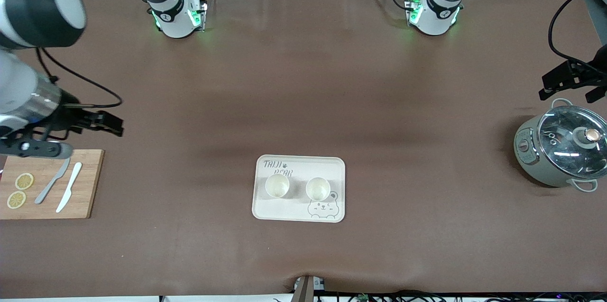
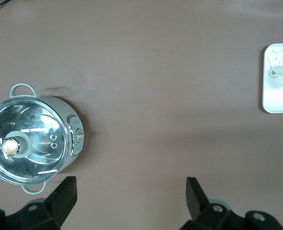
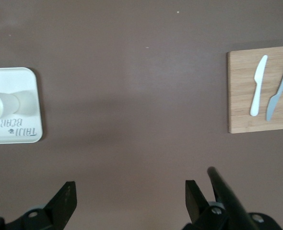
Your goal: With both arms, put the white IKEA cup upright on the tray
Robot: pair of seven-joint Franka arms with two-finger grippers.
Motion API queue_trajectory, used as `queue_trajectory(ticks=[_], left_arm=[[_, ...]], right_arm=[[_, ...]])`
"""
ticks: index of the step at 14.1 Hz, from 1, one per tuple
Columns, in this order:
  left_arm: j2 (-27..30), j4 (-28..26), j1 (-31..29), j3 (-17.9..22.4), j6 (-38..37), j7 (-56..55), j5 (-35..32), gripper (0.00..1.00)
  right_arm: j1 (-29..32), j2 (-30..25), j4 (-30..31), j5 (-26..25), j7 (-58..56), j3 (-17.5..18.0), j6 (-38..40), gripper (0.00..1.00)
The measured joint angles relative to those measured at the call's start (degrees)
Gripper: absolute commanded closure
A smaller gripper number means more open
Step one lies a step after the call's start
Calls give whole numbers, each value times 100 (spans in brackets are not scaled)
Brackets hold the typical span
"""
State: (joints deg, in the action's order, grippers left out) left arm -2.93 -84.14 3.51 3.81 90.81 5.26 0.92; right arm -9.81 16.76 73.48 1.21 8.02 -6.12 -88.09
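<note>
- Front view: brown surface; tray at lower centre holds two upright cups; board at frame's left edge, pot at its right edge.
- Left wrist view: left gripper wide open, empty, beside the pot.
- Right wrist view: right gripper wide open, empty, near the board.

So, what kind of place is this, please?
Most likely a robot lab set up as a mock kitchen: two arms mounted on a brown-covered table, with a tray holding two cups, a cutting board with knives and lemon slices, and a lidded cooker.
</note>
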Motion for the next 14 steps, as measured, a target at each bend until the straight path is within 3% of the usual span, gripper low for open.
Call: queue_trajectory(ticks=[6, 14], left_arm=[[-1, 2, 0, -38, -28, -6, -6, 0], [-1, 2, -7, -150, -31, -48, -6, 0]], right_arm=[[885, -209, 282, 10, -873, -5, -42, 0], [908, -927, 1517, 13, -878, 55, -895, 0]])
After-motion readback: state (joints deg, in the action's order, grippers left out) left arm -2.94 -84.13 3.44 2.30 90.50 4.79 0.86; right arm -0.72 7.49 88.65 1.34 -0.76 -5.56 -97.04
